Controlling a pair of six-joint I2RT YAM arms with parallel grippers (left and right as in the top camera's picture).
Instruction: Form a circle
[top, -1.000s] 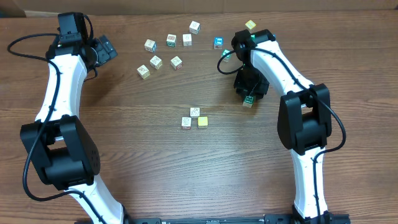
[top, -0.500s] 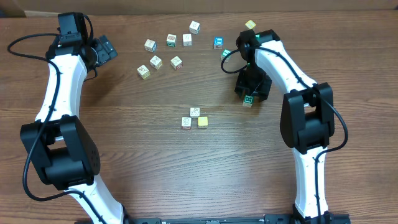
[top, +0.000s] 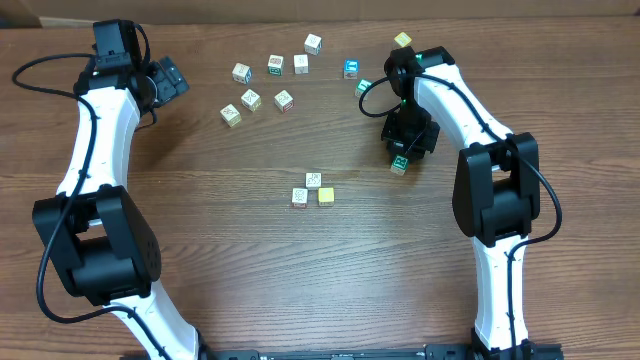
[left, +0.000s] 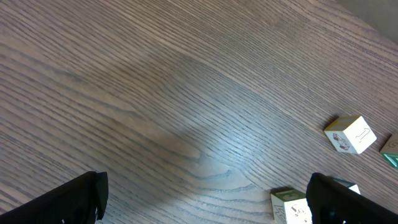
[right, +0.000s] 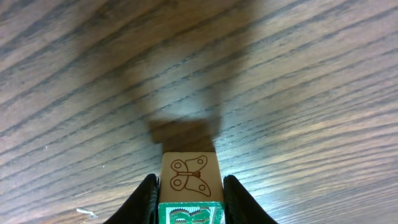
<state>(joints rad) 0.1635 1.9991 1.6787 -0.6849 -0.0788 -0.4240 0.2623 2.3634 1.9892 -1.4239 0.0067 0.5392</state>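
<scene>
The circle is a tight clump of three small cubes at the table's centre: one whitish, one red-marked white and one yellow. My right gripper is to the right of it and shut on a wooden cube that has a butterfly drawing and a green-lettered face. The cube sticks out below the black fingers, which press both its sides. My left gripper is far off at the back left. It is open over bare wood with nothing between its fingers.
Several loose picture cubes are scattered along the back, from a left group to a teal cube and a yellowish one near the right arm. Two cubes lie near the left gripper's right finger.
The right gripper's jaws closed onto the butterfly cube, and the wrist stayed still. The cube has stayed in place. The left arm has not moved.
</scene>
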